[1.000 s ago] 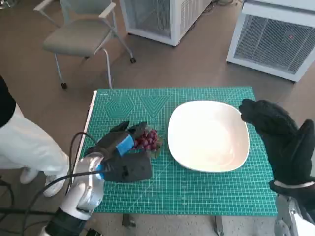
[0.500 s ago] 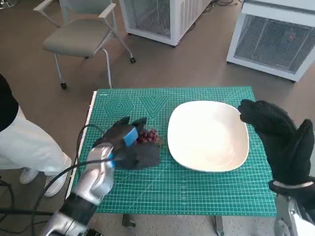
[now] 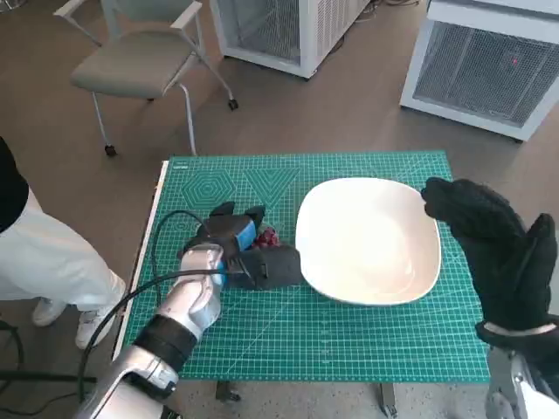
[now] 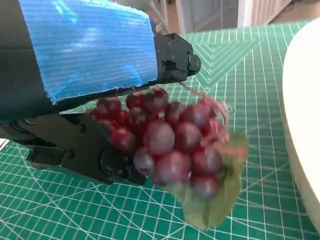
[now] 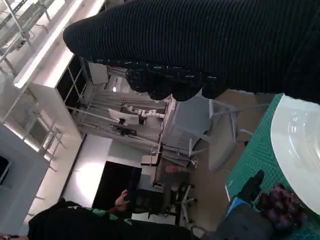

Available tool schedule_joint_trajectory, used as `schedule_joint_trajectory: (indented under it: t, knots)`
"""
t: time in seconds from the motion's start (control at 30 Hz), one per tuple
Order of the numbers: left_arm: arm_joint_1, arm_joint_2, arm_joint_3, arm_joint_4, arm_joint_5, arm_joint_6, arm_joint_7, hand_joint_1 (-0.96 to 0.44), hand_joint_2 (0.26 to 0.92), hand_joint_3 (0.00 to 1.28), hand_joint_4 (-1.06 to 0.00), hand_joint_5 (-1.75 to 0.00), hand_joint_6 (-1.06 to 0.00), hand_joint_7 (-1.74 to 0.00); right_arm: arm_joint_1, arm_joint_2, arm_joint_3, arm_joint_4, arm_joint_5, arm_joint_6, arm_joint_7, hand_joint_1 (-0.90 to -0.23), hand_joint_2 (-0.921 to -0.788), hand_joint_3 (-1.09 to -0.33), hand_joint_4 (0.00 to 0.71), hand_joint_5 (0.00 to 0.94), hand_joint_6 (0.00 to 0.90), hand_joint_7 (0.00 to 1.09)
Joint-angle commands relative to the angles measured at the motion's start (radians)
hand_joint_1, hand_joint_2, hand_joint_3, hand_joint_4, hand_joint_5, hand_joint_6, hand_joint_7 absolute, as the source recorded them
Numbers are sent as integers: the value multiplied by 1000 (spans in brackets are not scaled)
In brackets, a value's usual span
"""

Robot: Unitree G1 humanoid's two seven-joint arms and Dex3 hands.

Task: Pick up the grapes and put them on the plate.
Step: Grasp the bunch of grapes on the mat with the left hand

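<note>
We see the grapes, a dark red bunch with a green leaf under it, clamped in our left hand, whose black fingers close around the bunch from the far side in the left wrist view. The bunch rests on the green mat that covers the counter, beside the left edge of the plate and not on it. From the head view only a little red shows between the blue-taped back of our hand and the plate's rim. The plate is white, square with rounded corners, and lies on the right half of the mat. Our right hand in its black glove is held over the plate's right edge with the fingers together and nothing in them. A grey chair stands on the floor beyond the counter, and a person's white trouser leg shows at the left.
</note>
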Motion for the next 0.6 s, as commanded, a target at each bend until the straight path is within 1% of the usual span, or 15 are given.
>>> schedule_joint_trajectory:
  t: [0.03,0.27,0.6]
  knots:
    - [-46,-13,-9,65,-7,-19,6,-28,826,1,-53,-3,-214,-4,30,-2,-9,-5,4,14,-12,-554,-921,-569,473,28,100,728]
    - [-67,-22,-8,127,-23,-41,6,-44,823,0,-48,0,-212,-2,36,1,-12,-11,-3,11,-19,-549,-921,-571,473,28,96,732]
    - [-76,-32,-2,174,-43,-48,-1,-40,822,0,-38,0,-214,-1,36,5,-8,-8,-13,6,-29,-551,-921,-572,472,28,93,737]
